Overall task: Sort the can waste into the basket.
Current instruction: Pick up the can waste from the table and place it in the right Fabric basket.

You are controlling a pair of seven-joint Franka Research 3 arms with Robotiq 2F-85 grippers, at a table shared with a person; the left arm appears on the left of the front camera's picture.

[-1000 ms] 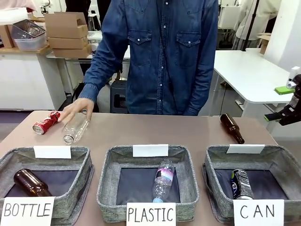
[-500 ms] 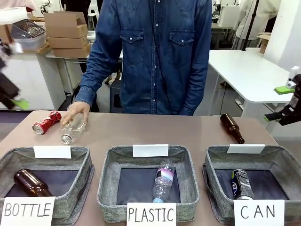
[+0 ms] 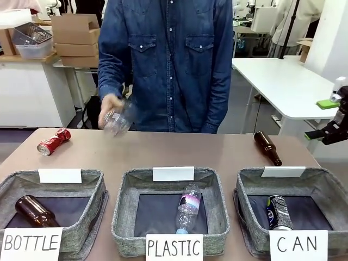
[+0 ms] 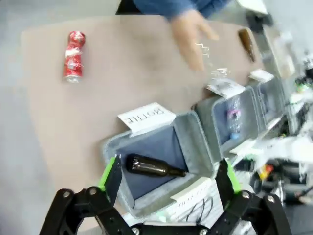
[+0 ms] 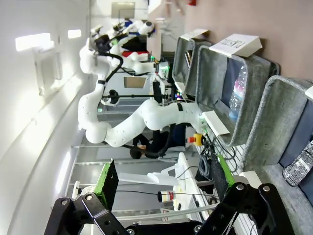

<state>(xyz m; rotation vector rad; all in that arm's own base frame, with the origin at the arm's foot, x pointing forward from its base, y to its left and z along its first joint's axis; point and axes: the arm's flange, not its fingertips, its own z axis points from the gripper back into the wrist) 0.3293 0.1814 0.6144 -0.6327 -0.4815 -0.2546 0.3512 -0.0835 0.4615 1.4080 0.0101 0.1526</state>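
Tabletop (image 3: 179,149) w/ dented red can (image 3: 53,142), silver can (image 3: 279,212) in woven basket (image 3: 326,187); left pincer (image 4: 167,169), right pincer (image 5: 164,169) released

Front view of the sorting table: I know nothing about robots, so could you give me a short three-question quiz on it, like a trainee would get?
1. True or false: the red can lies inside the CAN basket.
2. What does the person's hand hold above the table? A) a brown glass bottle B) a clear plastic bottle C) nothing
3. How many cans lie in the CAN basket?

Key: 1. False, it lies on the table. 2. B. 3. One, the silver and blue can.
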